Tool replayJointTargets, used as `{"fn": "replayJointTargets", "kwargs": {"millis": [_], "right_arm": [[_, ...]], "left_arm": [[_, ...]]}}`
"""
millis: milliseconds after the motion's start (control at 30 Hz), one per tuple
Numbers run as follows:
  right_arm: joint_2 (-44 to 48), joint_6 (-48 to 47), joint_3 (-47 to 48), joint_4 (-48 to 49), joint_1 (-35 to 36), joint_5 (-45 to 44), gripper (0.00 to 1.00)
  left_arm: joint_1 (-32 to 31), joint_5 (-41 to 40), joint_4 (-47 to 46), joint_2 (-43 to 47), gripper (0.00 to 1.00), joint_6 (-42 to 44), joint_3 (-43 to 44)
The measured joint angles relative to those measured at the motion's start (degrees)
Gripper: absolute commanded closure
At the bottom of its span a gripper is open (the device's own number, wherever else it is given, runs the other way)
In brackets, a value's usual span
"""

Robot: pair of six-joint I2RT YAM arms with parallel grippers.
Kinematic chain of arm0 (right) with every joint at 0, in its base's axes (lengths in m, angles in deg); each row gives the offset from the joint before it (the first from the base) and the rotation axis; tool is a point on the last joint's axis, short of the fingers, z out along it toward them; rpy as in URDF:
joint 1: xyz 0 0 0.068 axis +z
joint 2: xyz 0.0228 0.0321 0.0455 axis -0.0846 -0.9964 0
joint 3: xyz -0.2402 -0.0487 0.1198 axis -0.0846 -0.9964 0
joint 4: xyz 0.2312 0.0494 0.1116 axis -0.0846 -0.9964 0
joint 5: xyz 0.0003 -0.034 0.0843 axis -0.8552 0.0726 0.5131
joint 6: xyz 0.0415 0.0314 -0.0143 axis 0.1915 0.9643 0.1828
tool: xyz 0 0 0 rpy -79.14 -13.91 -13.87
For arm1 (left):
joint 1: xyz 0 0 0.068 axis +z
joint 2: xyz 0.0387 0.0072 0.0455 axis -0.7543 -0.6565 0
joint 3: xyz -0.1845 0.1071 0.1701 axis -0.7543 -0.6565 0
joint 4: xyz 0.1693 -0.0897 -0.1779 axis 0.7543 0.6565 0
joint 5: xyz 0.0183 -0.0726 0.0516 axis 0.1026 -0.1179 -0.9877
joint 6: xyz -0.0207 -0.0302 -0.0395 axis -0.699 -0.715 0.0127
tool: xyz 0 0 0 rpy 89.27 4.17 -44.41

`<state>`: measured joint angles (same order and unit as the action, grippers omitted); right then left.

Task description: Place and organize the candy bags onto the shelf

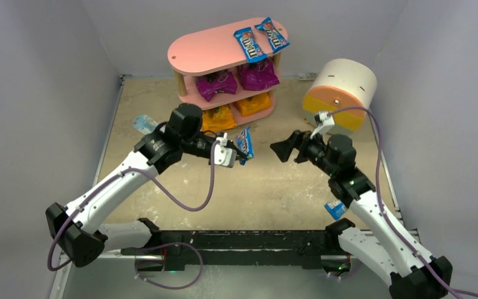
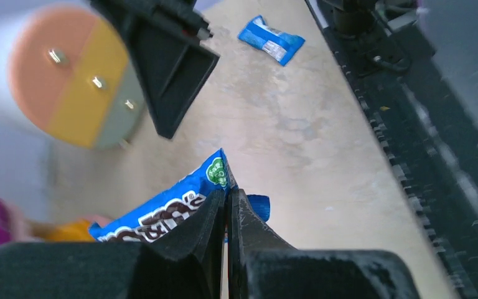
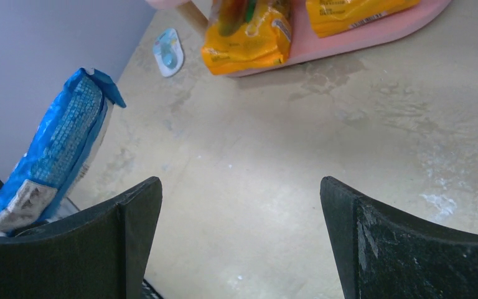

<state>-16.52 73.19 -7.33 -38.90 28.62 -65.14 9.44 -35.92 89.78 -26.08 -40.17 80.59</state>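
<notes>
So, mid-carry: left fingers (image 2: pixel 202 233) pinched shut on a blue M&M's packet (image 1: pixel 244 144), held aloft just 6 o'clock of the pink shelf (image 1: pixel 204 48). Right fingers (image 3: pixel 131 215) gape wide, empty. Next probably needs a handover to the right fingers.
</notes>
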Motion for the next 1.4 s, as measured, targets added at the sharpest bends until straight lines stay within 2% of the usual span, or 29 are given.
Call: {"fn": "replayJointTargets", "kwargs": {"millis": [100, 133, 233, 333, 433, 600, 767, 900, 1000, 1133, 1233, 1300, 1400], "right_arm": [[-4.79, 2.19, 11.26, -10.99, 0.00, -0.42, 0.02], [-7.72, 2.64, 17.49, -16.63, 0.00, -0.35, 0.03], [-12.17, 2.60, 25.75, -25.18, 0.00, 0.26, 0.03], [-16.11, 2.10, 32.02, -33.24, 0.00, 0.66, 0.03], [-16.28, 1.29, 33.09, -38.51, 0.00, 1.36, 0.02], [-14.78, -1.40, 32.96, -41.20, -0.04, 10.27, 0.08], [-17.59, -3.26, 32.96, -42.16, -0.04, 20.28, 0.14], [-21.77, -7.19, 32.96, -44.41, -0.04, 26.53, 0.12], [-21.77, -12.46, 31.98, -45.09, -0.02, 27.89, 0.10], [-11.19, -18.58, 23.04, -35.93, 0.31, 23.06, 0.03], [4.79, -25.09, 10.62, -21.03, 0.33, 19.37, 0.02], [14.88, -32.11, 2.03, -12.39, 0.28, 20.26, 0.02], [20.79, -41.83, -5.99, -1.81, 0.33, 27.80, 0.02]], "left_arm": [[-0.87, 1.81, 12.44, -4.92, 1.00, 20.70, 11.50], [-1.55, 1.36, 16.22, -6.64, 1.00, 26.84, 14.60], [-4.74, -2.89, 25.62, -11.06, 1.00, 42.25, 19.93], [-7.80, -9.11, 32.74, -13.70, 1.00, 53.64, 20.09], [-8.79, -13.40, 36.44, -13.60, 1.00, 61.77, 17.94], [-9.64, -17.09, 39.89, -9.60, 1.00, 74.34, 11.47], [-12.37, -18.58, 43.17, -7.34, 1.00, 78.90, 9.35], [-14.67, -19.85, 44.33, -7.69, 1.00, 80.26, 9.42], [-15.72, -20.02, 45.94, -8.52, 1.00, 80.74, 9.49], [-16.09, -18.73, 48.54, -8.70, 1.00, 80.81, 9.92], [-16.11, -15.47, 51.74, -8.70, 1.00, 80.81, 11.74], [-16.11, -12.50, 53.88, -8.52, 1.00, 80.83, 12.72], [-16.13, -9.70, 55.84, -7.34, 1.00, 80.83, 12.70]]}}
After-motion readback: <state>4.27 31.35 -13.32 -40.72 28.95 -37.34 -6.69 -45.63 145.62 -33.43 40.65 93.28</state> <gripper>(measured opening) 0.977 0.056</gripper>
